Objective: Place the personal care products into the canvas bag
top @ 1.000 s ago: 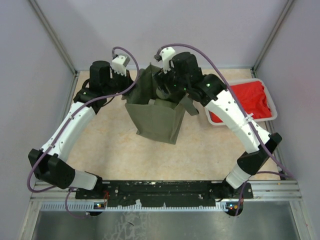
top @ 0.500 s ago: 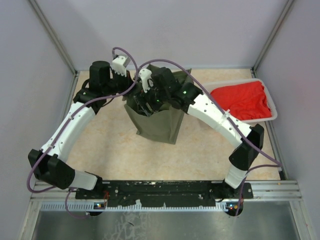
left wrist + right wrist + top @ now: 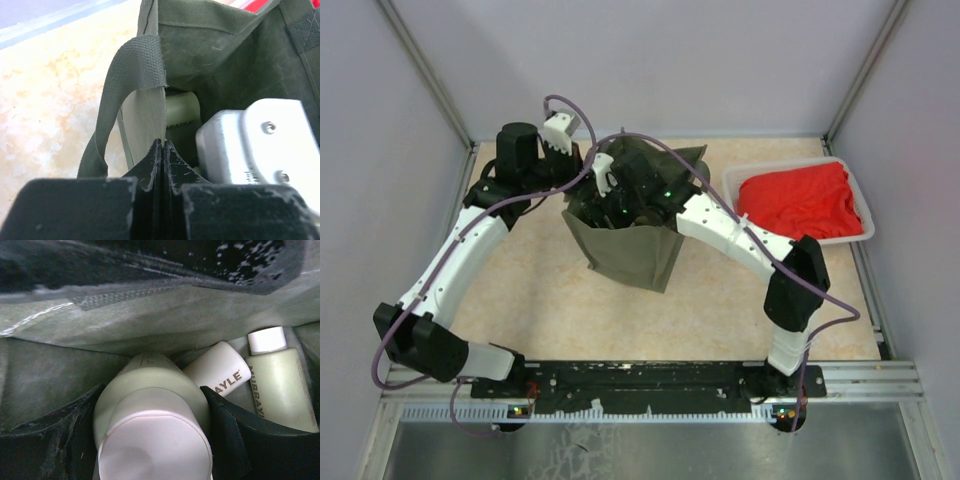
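The right gripper (image 3: pixel 151 402) is opened about as wide as a bottle and is clamped on one. Its two dark fingers (image 3: pixel 60 440) press the left and right sides of the held bottle (image 3: pixel 152 375), a pale green cylinder whose round cream cap faces the wrist camera. Gripper and bottle are both down inside the canvas bag (image 3: pixel 150 325), with olive fabric walls all around them.

Just beyond the right finger, two more products lie on the bag's floor. A cream bottle (image 3: pixel 217 372) with brown lettering lies tilted, almost touching the held bottle. Beside it is a pale green bottle (image 3: pixel 280 390), its cream cap pointing away from the camera. The two rest side by side, touching or nearly so.

From above, the right gripper (image 3: pixel 615 205) is plunged into the bag's open mouth, and the fingertips themselves are hidden there.

The left gripper (image 3: pixel 162 152) has its fingers pressed flat together with no gap. They pinch the bag's rim just below where one strap handle (image 3: pixel 135 65) is sewn on. From above, the left gripper (image 3: pixel 575 180) sits at the left edge of the bag's mouth.

The canvas bag (image 3: pixel 630 255) stands upright near the middle of the table (image 3: pixel 540 300). Well to its right sits a white tray (image 3: pixel 730 180) holding a red cloth (image 3: pixel 805 200).
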`<action>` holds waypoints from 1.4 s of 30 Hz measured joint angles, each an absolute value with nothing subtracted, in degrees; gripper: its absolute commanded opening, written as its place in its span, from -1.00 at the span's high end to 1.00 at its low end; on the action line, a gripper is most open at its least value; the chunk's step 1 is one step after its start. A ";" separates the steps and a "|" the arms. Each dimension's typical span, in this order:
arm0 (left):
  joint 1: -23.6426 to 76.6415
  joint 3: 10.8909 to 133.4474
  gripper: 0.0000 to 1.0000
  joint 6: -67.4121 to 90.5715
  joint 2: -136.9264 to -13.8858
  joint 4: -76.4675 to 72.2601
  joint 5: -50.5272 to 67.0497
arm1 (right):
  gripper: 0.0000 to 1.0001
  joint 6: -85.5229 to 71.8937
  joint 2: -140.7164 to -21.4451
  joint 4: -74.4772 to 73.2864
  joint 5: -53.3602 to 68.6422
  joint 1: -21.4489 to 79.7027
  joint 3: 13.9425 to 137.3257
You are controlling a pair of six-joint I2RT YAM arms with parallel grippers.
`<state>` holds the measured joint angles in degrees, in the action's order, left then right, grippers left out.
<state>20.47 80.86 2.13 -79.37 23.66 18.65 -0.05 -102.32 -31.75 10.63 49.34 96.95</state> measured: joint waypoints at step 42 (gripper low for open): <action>19.90 81.19 1.00 1.41 -79.37 24.49 13.87 | 1.00 -3.03 -107.94 -28.38 4.62 49.41 94.78</action>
<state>19.90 81.19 1.41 -79.37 24.49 13.87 -3.03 -107.94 -28.38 4.62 49.41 94.78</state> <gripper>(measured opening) 0.024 0.688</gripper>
